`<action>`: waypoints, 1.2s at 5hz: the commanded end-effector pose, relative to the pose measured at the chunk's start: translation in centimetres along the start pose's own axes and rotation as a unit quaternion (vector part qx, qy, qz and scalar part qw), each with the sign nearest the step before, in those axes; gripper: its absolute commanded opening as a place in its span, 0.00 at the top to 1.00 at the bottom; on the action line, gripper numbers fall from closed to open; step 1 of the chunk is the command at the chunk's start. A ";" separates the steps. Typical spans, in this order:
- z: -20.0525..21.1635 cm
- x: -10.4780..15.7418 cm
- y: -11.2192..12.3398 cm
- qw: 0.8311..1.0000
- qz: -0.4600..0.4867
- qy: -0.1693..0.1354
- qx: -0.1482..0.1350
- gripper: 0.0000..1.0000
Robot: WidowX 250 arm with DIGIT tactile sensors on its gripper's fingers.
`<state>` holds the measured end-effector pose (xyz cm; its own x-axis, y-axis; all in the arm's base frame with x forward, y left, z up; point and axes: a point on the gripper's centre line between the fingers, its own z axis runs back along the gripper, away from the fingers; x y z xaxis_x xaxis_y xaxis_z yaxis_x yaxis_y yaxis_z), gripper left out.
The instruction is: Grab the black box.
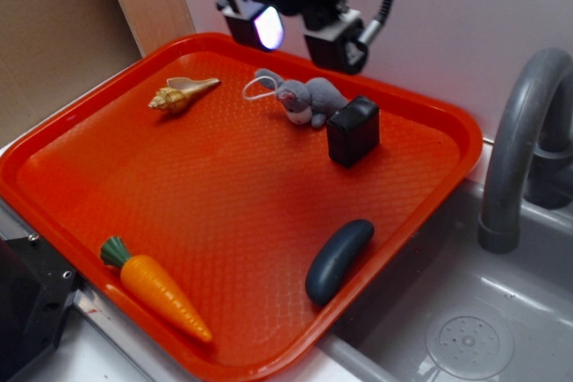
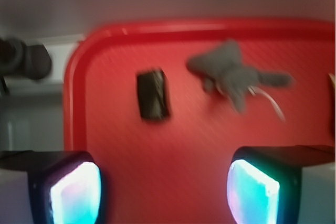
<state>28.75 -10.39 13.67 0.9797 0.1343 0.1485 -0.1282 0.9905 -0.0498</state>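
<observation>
Tool (image 2: 164,182) hangs with jaws apart, holding nothing; black box (image 2: 153,95) lies ahead toward the tray's (image 2: 79,77) far edge, long axis front-to-back

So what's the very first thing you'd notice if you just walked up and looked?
The big bright orange-red tray fills most of the picture, beside a grey sink. Above its far edge hangs the robot gripper, its glowing fingers spread open. Just below sit the glossy black box and a grey plush bunny, with a toy carrot at the near corner.
</observation>
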 end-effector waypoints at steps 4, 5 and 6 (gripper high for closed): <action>-9.5 6.2 0.0 1.000 -0.022 -0.016 0.003 1.00; -6.8 6.4 0.9 0.999 -0.015 -0.010 -0.030 1.00; -4.1 6.9 2.0 0.999 -0.013 -0.023 -0.043 1.00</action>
<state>34.42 -7.86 7.21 0.9912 0.0971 0.0902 -0.0881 0.9912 -0.0990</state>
